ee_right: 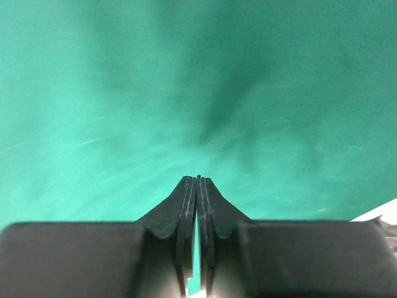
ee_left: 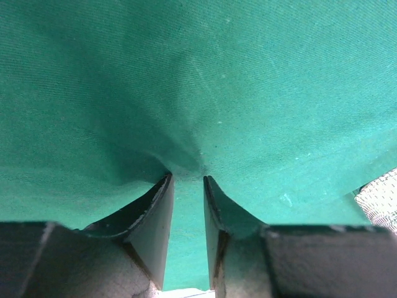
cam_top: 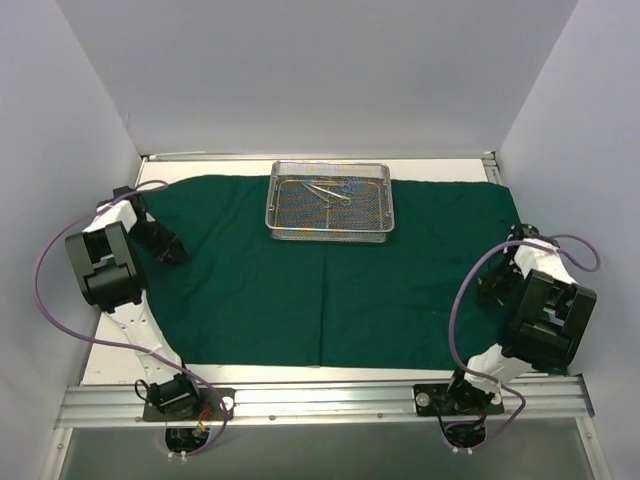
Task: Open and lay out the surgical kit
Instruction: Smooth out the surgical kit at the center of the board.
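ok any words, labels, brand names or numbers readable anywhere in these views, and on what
None: no text can be read in any of the three views.
The green cloth is plain.
The wire-mesh tray and the instruments in it are too small to show any marking, if they have one.

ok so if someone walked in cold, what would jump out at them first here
The dark green cloth spread wide over the table catches the eye first, with a silver wire-mesh tray at its far middle edge holding a few shiny instruments. Next come the two arms at the cloth's sides: the left claw is slightly open over the fabric, and the right claw is shut near the right edge.
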`<state>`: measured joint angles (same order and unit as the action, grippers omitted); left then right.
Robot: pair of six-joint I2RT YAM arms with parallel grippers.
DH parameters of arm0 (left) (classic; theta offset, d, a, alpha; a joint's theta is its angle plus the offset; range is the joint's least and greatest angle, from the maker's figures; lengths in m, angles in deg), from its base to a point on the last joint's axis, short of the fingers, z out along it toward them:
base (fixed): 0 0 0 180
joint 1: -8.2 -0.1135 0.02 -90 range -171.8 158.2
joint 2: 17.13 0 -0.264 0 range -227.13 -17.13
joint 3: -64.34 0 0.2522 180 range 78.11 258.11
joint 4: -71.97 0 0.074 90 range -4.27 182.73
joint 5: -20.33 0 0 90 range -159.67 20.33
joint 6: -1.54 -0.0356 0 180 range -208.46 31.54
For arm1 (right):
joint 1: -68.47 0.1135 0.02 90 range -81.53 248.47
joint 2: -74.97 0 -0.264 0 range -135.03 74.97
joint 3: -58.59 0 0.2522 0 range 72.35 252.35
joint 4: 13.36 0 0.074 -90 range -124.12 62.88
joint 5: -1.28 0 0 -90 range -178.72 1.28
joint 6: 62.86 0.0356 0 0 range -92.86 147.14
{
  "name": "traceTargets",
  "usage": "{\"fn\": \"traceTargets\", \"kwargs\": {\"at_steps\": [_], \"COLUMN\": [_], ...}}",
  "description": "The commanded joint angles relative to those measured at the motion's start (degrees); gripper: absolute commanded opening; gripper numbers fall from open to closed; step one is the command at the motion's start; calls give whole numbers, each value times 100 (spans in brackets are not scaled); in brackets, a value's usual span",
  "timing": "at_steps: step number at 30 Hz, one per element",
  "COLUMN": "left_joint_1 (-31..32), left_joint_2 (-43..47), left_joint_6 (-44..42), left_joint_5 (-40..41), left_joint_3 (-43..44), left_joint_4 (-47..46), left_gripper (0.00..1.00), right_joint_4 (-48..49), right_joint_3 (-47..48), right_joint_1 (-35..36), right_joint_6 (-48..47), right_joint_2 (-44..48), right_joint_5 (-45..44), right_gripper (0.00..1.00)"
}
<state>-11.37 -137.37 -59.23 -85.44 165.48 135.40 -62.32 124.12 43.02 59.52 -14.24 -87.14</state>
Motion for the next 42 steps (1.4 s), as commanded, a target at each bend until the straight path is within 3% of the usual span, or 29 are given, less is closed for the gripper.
{"fn": "traceTargets", "kwargs": {"at_steps": [1, 3, 4, 8, 11, 13, 18, 25, 42], "left_joint_1": [32, 94, 103, 120, 68, 24, -73, -161, -117], "left_joint_2": [326, 589, 694, 1300, 1337, 1390, 1329, 1100, 599], "left_joint_6": [-49, -172, -198, -532, -594, -551, -585, -946, -463], "left_joint_5": [81, 319, 512, 1356, 1674, 1647, 1682, 1498, 3852], "left_joint_3": [191, 262, 289, 52, -132, -334, -730, -739, -1135], "left_joint_4": [7, 314, 428, 701, 938, 904, 869, 807, 1308], "left_gripper": [36, 38, 40, 46, 45, 38, 2, 2, 2], "right_joint_4": [-242, -294, -329, -119, 22, 74, 487, 856, 1604], "right_joint_3": [736, 1384, 1571, 2056, 2337, 2539, 2593, 2681, 1784], "right_joint_1": [311, 897, 1102, 1824, 2245, 2648, 3274, 3609, 3626], "right_joint_6": [-222, -293, -302, -154, -109, -109, 180, 172, 75], "right_joint_2": [605, 615, 589, 449, 212, 18, -561, -1019, -1257], "right_joint_5": [439, 291, 255, 561, 834, 861, 1379, 1538, 1634], "right_gripper": [7, 20, 31, 40, 41, 40, 38, 36, 34]}}
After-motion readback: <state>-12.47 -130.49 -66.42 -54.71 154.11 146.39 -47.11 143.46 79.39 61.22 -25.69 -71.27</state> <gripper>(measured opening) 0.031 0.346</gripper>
